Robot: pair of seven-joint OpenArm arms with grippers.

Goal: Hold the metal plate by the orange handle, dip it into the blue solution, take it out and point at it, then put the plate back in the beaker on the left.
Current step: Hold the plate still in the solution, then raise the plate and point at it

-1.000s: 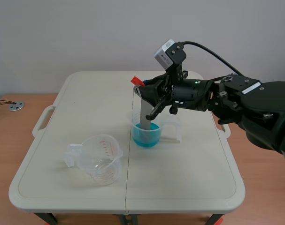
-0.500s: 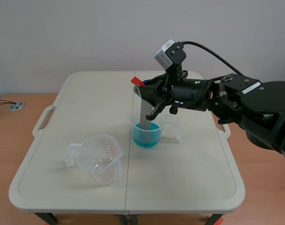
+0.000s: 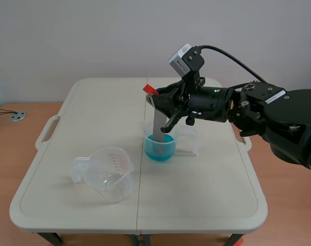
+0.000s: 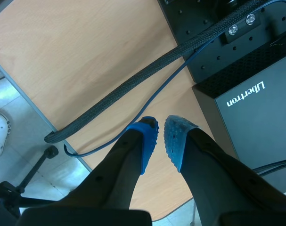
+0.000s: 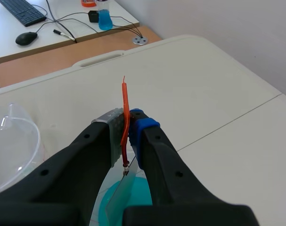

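- The cream folding desk (image 3: 94, 118) carries two beakers. Only the right wrist view shows a second desk beyond its far left side, with a keyboard (image 5: 20, 10) and a mouse (image 5: 26, 38).
- The black right arm (image 3: 278, 118) comes in from the right and reaches to the desk's middle.
- The left tool (image 4: 160, 136) shows only in its own wrist view. Its blue pads are drawn almost together with nothing between them, above a pale wooden surface (image 4: 86, 56), a black braided cable (image 4: 133, 84) and a black box (image 4: 256, 122).
- The empty clear plastic measuring beaker (image 3: 111, 174) stands near left on the desk, well apart from the right tool.
- The small clear beaker of blue solution (image 3: 159, 146) stands at the middle, directly under the right tool (image 3: 160, 100).
- The grey metal plate (image 3: 156, 123) stands tilted in that beaker with its lower end in the blue liquid.
- The thin orange handle (image 5: 125, 101) is pinched between the right tool's pads, and its tip sticks out above them. The right wrist view shows this grip edge-on, and the scene view shows the plate's dipped end.
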